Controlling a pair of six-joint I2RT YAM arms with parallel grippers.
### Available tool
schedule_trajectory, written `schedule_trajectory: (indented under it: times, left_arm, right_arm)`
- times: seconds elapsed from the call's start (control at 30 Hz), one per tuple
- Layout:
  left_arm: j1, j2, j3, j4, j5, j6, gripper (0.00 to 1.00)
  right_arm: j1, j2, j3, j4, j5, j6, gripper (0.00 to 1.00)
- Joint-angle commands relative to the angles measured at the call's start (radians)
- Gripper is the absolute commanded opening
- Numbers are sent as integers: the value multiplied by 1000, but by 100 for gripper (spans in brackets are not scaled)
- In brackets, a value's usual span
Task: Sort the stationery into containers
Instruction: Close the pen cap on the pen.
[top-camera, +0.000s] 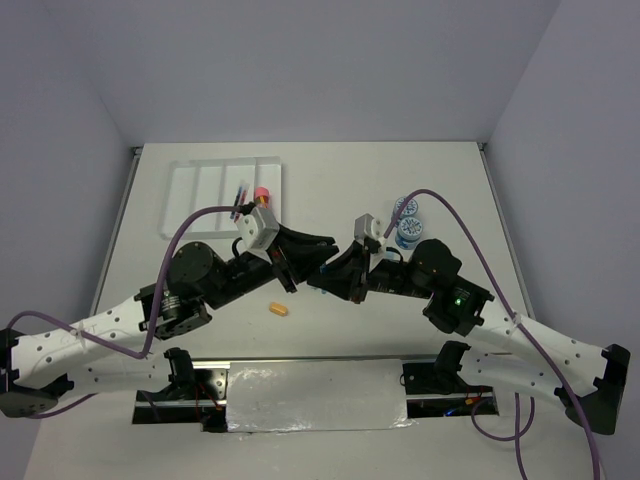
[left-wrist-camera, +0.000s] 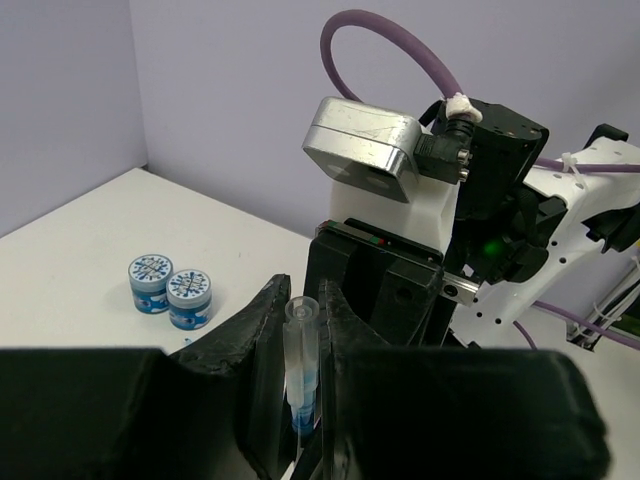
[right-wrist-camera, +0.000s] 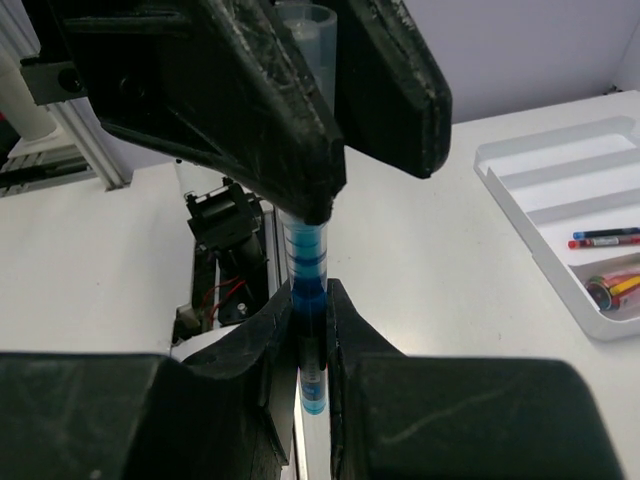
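My left tool (left-wrist-camera: 303, 305) and right tool (right-wrist-camera: 312, 298) both pinch a slim, pale blue clear-plastic tube (right-wrist-camera: 305, 250). It looks light, stiff and slippery; mid-barrel seems the safest hold.

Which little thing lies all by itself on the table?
The small orange piece, with nothing beside it. The blue tubs stand as a pair, the pens lie in the white tray, the left gripper and right gripper hold the pale tube.

Translucent pale-blue tube (left-wrist-camera: 300, 365) with darker blue bands, black left claw (left-wrist-camera: 302, 300) and black right claw (right-wrist-camera: 308, 300) around it, blue tubs (left-wrist-camera: 170, 292) with blue-and-white patterned lids right of left claw, white tray (right-wrist-camera: 540, 215), red and blue pens (right-wrist-camera: 605, 238), purple cable (left-wrist-camera: 380, 40)
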Motion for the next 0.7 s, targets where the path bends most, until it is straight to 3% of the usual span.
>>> schedule_trajectory:
  times: [0.0,0.07,0.33,0.67]
  left_arm:
    - [-3,17,35,12,34,-21,12]
    - [-3,22,32,7,31,-31,0]
    - [-3,31,-51,20,-15,-101,0]
    - [-26,97,-250,122,40,-251,0]
  right_arm:
    - [-5,-3,58,16,42,10,0]
    - [-7,-10,73,16,51,16,0]
    - [-17,-7,194,13,149,42,0]
    - [-85,150,625,-48,63,42,0]
